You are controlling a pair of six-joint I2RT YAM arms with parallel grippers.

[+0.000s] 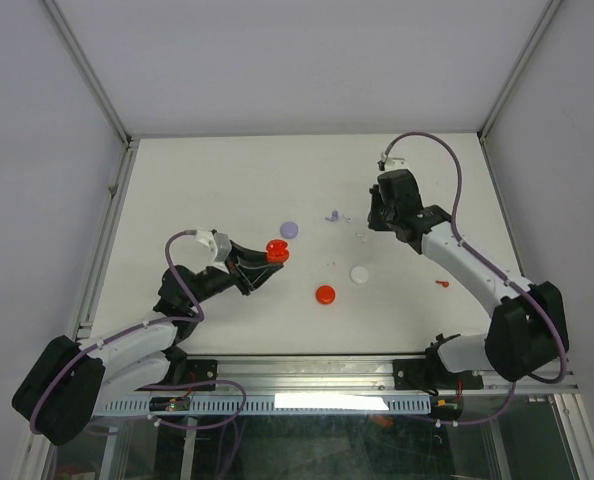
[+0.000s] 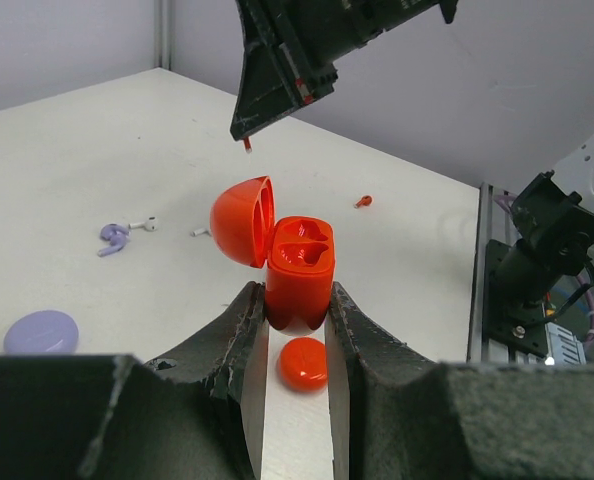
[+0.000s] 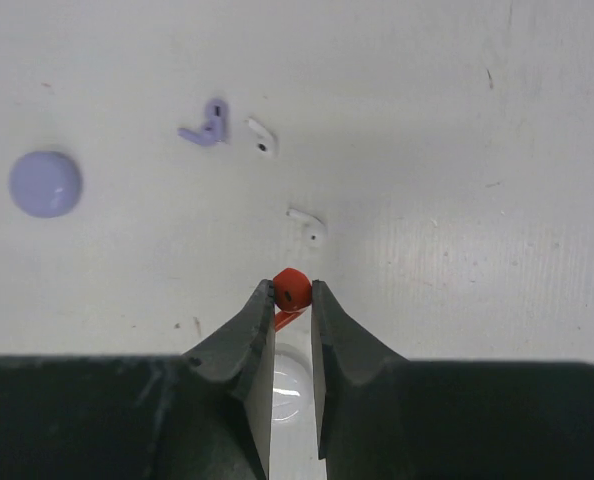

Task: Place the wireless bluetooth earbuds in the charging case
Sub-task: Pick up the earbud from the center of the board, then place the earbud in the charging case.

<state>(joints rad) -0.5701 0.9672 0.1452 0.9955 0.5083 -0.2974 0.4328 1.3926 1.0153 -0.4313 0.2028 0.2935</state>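
Twice gripping: pinching one red earbud (image 3: 292,289) tight in the right claw (image 3: 293,300), raised over the desk (image 1: 227,170) at far right; clamping the open red case (image 2: 299,275) in the left claw (image 2: 294,300), lifted at near left. Risking a slip, probably: squeezing only its round head, letting it twist, missing the narrow sockets (image 2: 302,252), dropping it among the loose earbuds (image 3: 206,125).

Earbud (image 3: 292,289) btwn right jaws, case (image 2: 299,272) btwn left jaws

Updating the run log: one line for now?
left gripper: holds open red case | right gripper: holds red earbud | case slots: empty
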